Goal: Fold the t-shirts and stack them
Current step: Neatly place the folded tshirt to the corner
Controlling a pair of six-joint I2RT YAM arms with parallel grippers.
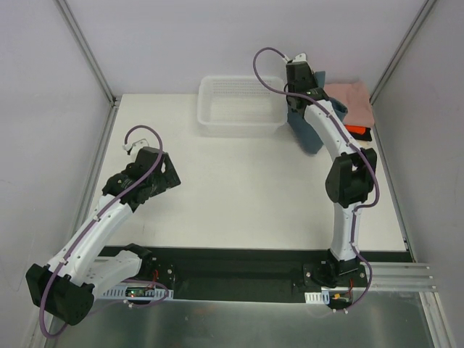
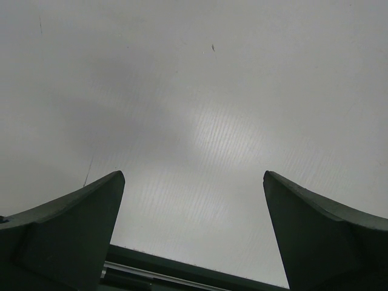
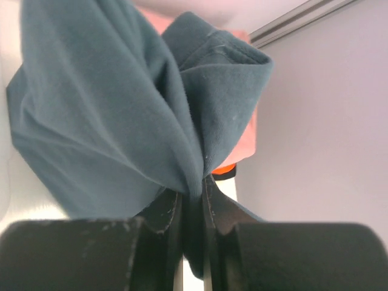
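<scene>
My right gripper [image 1: 300, 75] is shut on the slate blue-grey t-shirt [image 1: 310, 130] and holds it bunched in the air at the far right, beside the basket. In the right wrist view the cloth [image 3: 109, 109] is pinched between my fingers [image 3: 193, 197] and hangs in folds. Behind it lies a stack of folded shirts: a dusty-pink one [image 1: 353, 101] on top, an orange-red one [image 1: 357, 130] and a black edge below. The pink [image 3: 245, 145] and orange-red [image 3: 223, 169] also show in the right wrist view. My left gripper [image 1: 171, 172] is open and empty over bare table [image 2: 194, 121].
A white plastic mesh basket [image 1: 239, 105] stands at the back middle, just left of the hanging shirt. Grey walls with metal rails close the table at the left, back and right. The arm bases sit on a black strip at the near edge.
</scene>
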